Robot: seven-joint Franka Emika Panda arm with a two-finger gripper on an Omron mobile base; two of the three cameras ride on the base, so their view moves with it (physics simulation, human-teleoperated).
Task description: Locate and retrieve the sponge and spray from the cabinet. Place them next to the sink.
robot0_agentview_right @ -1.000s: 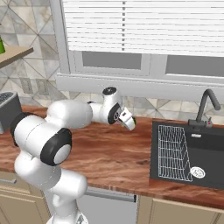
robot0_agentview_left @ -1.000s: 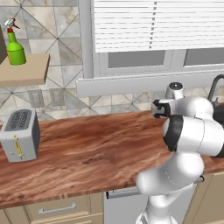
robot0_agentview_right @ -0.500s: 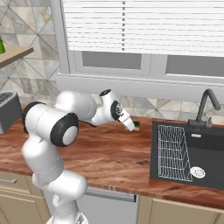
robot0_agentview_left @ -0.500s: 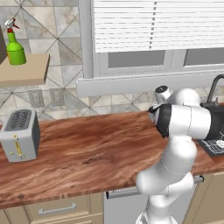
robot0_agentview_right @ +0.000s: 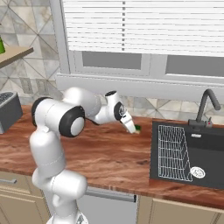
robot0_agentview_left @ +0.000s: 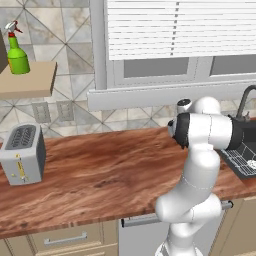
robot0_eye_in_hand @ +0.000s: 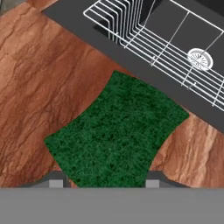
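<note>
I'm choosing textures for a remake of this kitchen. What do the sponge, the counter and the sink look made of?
Sponge: coarse dark green scouring fibre, speckled and matte. Counter: reddish-brown wood with flowing grain, slightly glossy, possibly laminate. Sink: dark grey, smooth, likely metal or composite, with a thin white wire rack.

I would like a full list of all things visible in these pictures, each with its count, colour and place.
sponge: one, dark green, between the pincer's fingers, above the counter beside the sink
spray: one, bright green with red-and-white nozzle, on the tan shelf
shelf: one, tan, upper left on the wall
toaster: one, grey, counter's left end
counter: one, reddish-brown wood
sink: one, dark grey, with white wire rack and dark faucet
window blind: one, white, above the counter
pincer: one, white, shut on the sponge
</note>
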